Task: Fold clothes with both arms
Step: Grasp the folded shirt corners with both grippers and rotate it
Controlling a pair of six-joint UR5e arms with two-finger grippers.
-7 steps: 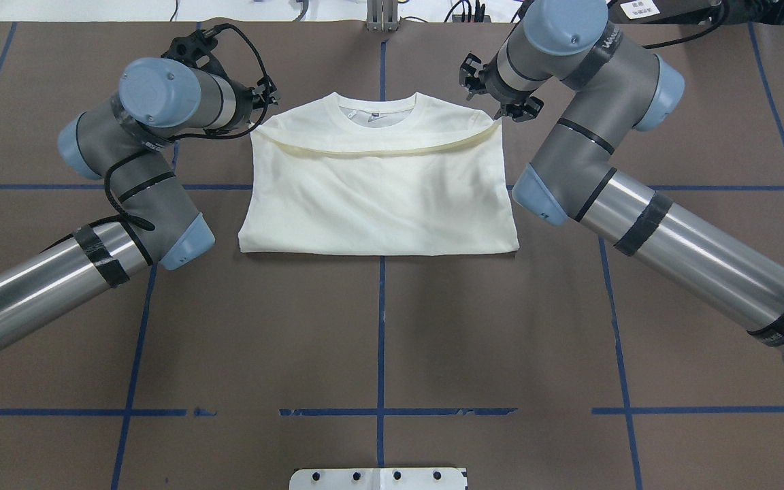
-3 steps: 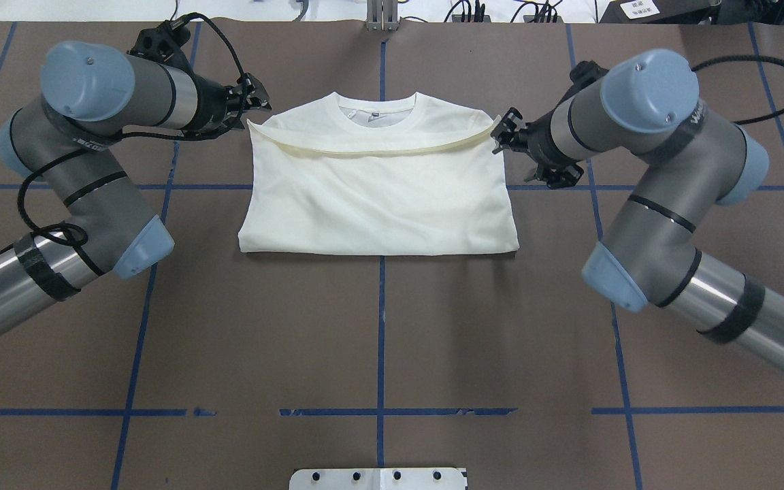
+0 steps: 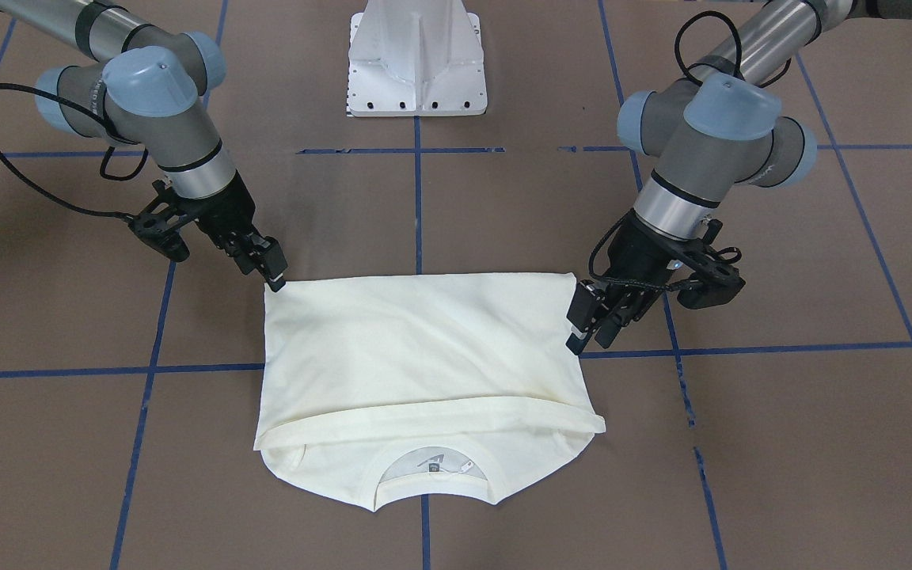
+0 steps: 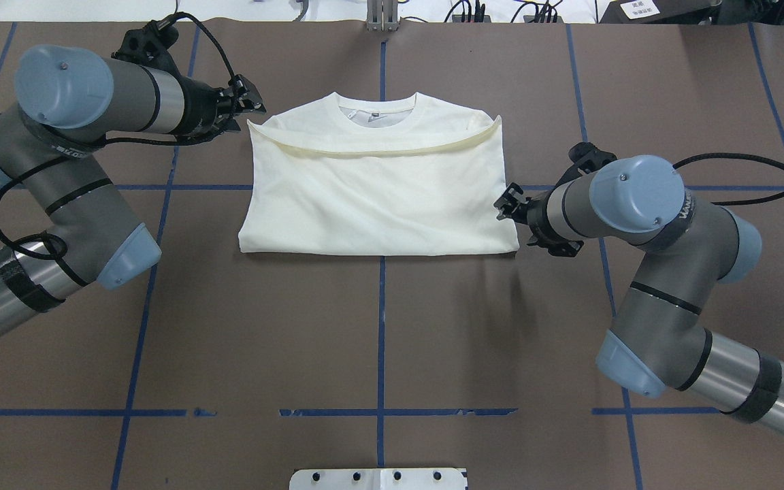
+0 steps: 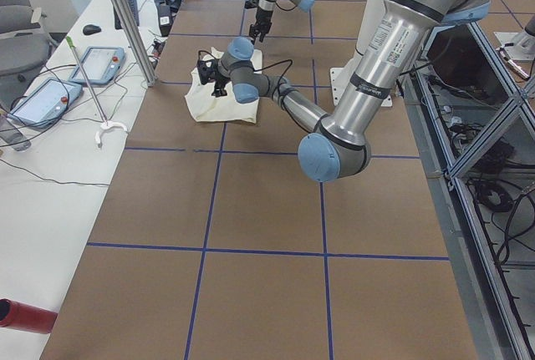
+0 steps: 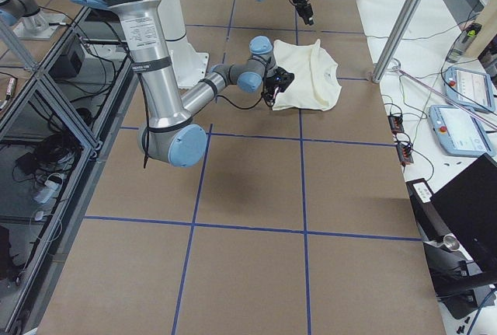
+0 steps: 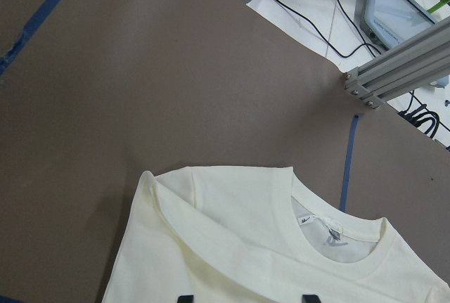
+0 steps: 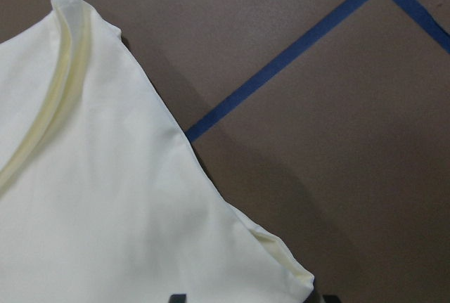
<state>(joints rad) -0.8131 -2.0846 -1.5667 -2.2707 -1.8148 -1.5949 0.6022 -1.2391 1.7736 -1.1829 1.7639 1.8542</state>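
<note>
Cream shirt [image 4: 378,197] is half-folded, my left fingers [image 3: 583,313] and right fingers [image 3: 270,265] spread, empty; snagging one layer would probably wreck the fold.

A brown table [image 4: 263,327] bore blue tape lines [image 4: 378,412]; beyond its far edge stood a cable-strewn white bench [image 5: 33,210]; lighting was even.

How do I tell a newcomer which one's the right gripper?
Find the cream T-shirt folded mid-table. The right gripper is the black one beside its side edge, at the folded end away from the collar; the left gripper sits at the hem corner by that collar.
</note>
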